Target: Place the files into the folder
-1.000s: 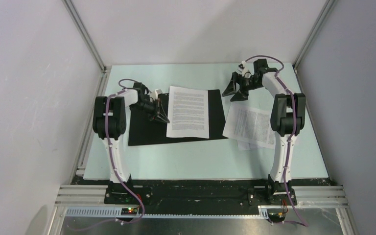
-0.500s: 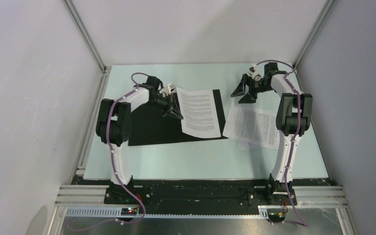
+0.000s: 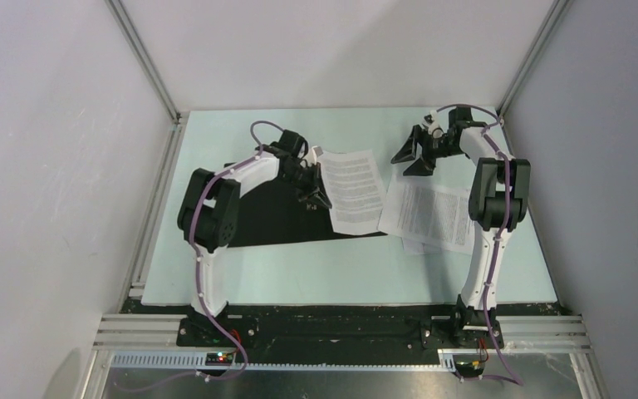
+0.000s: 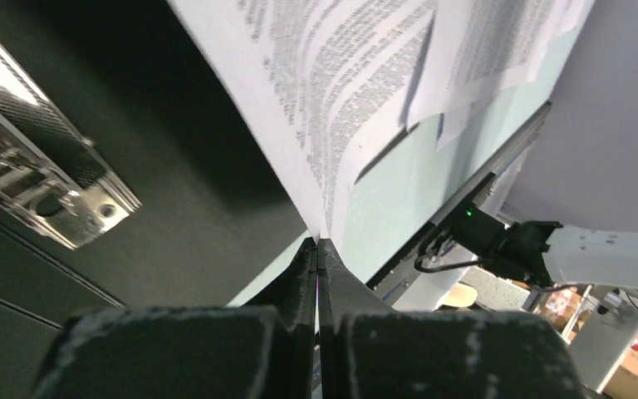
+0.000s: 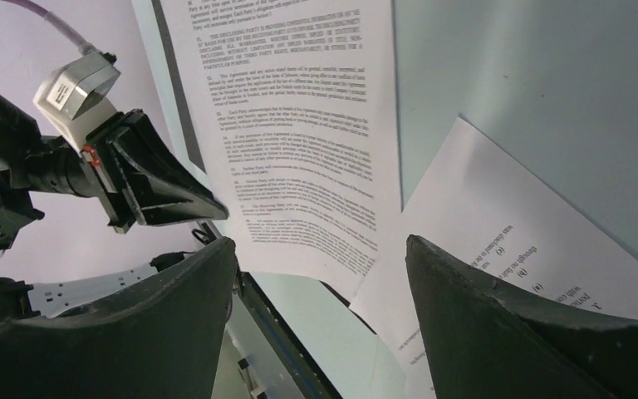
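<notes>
left gripper [image 3: 321,198] pinched shut on sheet [image 3: 355,191] edge; right gripper [image 3: 409,160] wide open, empty. lay sheet flat, square on folder [image 3: 257,218].

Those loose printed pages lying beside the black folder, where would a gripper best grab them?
Probably at an edge or corner, not the middle: the loose pages lie flat on the table. The far corner sits nearest the open right gripper, so come in low from the far side.
</notes>
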{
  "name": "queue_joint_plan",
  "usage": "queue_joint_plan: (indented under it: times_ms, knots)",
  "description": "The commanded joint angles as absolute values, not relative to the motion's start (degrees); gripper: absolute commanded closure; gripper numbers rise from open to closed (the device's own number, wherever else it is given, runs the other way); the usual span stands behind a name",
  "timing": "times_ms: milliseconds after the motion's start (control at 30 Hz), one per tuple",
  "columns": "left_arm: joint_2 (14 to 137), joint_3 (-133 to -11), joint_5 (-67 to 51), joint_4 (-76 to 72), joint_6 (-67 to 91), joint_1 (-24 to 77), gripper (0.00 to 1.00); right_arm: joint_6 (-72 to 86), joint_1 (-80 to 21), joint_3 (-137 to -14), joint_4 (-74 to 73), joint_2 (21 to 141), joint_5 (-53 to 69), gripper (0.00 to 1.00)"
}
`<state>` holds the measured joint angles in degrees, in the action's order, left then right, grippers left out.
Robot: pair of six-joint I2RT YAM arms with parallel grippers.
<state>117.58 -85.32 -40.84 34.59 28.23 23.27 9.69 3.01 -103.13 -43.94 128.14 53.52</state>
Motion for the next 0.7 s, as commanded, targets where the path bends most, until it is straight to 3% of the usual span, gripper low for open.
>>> queue_joint_plan:
  times_ms: [0,667]
  knots:
    - [119.9,-86.9,-36.4,34.0,28.0,22.9,1.00,11.2,2.4,-102.9,-42.5,126.6,55.3,0.21]
    - [117.7,-83.4,-22.3,41.7,20.3,23.1,1.00,13.2,1.4,-101.8,-40.2,127.1,56.3,0.22]
